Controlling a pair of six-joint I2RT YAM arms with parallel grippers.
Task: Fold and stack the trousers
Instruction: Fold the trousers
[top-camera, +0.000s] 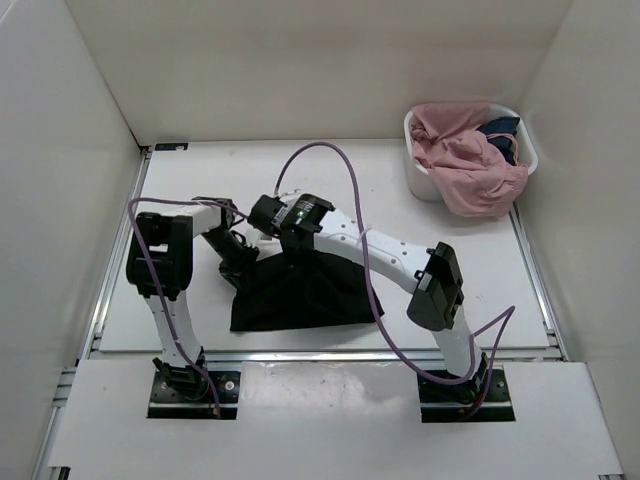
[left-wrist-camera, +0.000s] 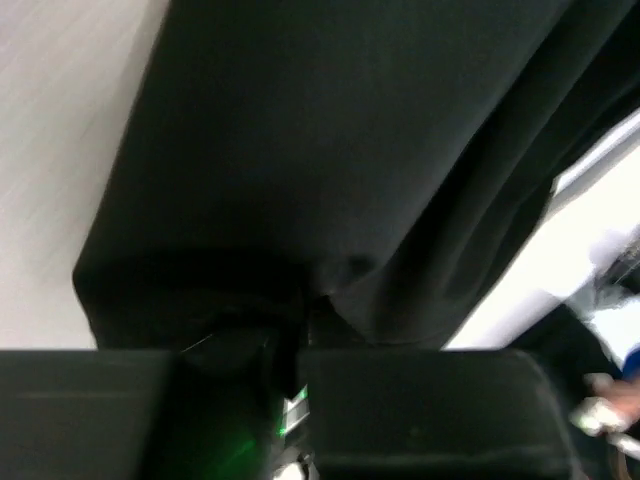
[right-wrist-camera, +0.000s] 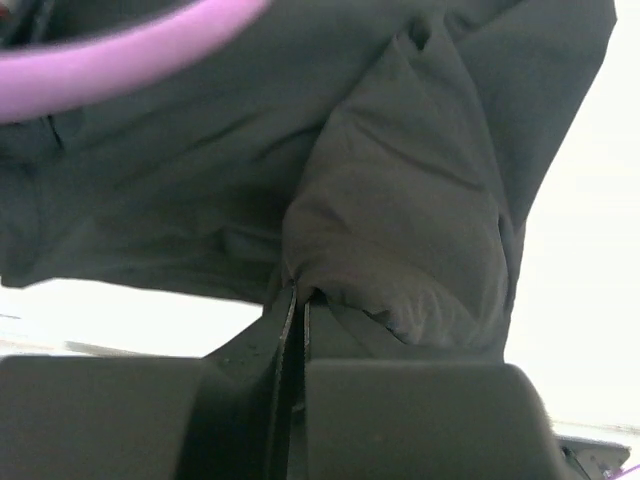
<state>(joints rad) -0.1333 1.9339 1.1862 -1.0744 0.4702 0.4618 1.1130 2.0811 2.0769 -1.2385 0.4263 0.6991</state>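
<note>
Black trousers (left-wrist-camera: 330, 150), fold nipped in left pincer (left-wrist-camera: 300, 335); white table (left-wrist-camera: 50, 150) beside

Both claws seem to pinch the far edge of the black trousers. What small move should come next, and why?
Probably lift both together and draw that edge toward the near side. The left gripper and right gripper each pinch fabric at the far edge of the trousers, with cloth hanging in folds from the right gripper: a fold looks set up.

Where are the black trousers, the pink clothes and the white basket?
black trousers (top-camera: 300, 295): top view, middle of the cloth.
pink clothes (top-camera: 470, 172): top view, part draped over the rim.
white basket (top-camera: 420, 172): top view, its left wall.
</note>
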